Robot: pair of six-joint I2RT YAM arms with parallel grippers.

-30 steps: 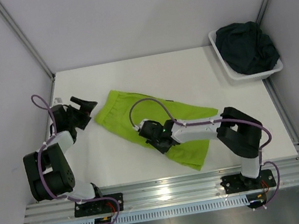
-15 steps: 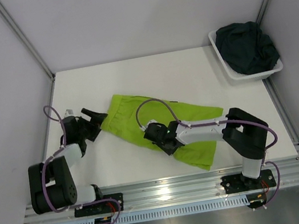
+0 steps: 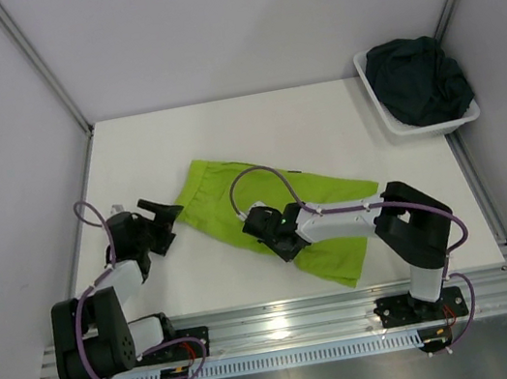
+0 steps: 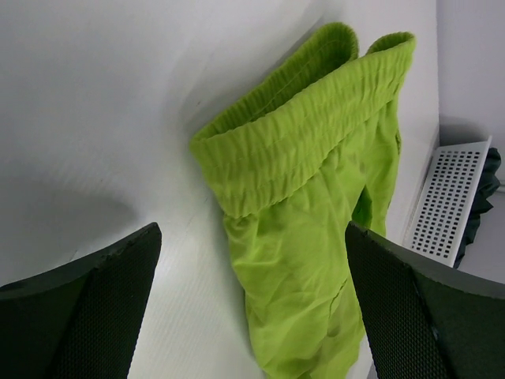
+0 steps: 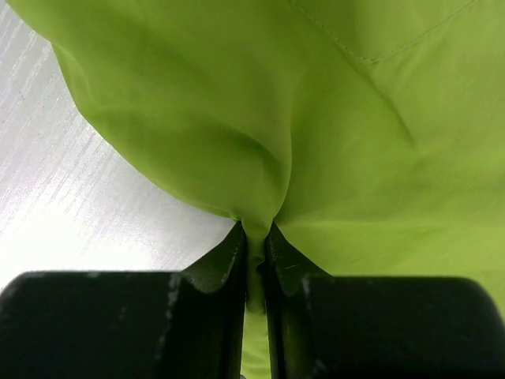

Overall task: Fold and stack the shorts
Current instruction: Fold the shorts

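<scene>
Mid-table, the lime green shorts [image 3: 215, 196] are pinched at the near edge by the right gripper [image 5: 254, 237], probably for flattening; the left gripper [image 3: 166, 220] is held wide open just left of them, ready to grab.

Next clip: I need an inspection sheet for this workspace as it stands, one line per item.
Surface: white table, no spills seen.
Job's things: bright lime green fabric shorts lie folded in half, diagonally across mid-table; dark navy-teal shorts sit bunched in the white mesh plastic basket at the far right corner.
Clutter: nothing seen.
End effectors: left end effector open, facing the lime waistband, holding nothing; right end effector shut on a pinch of the lime shorts' near edge.
Cables: purple cables loop off both arms, no snag seen.
Surroundings: grey panel walls; metal rail along the near edge.
</scene>
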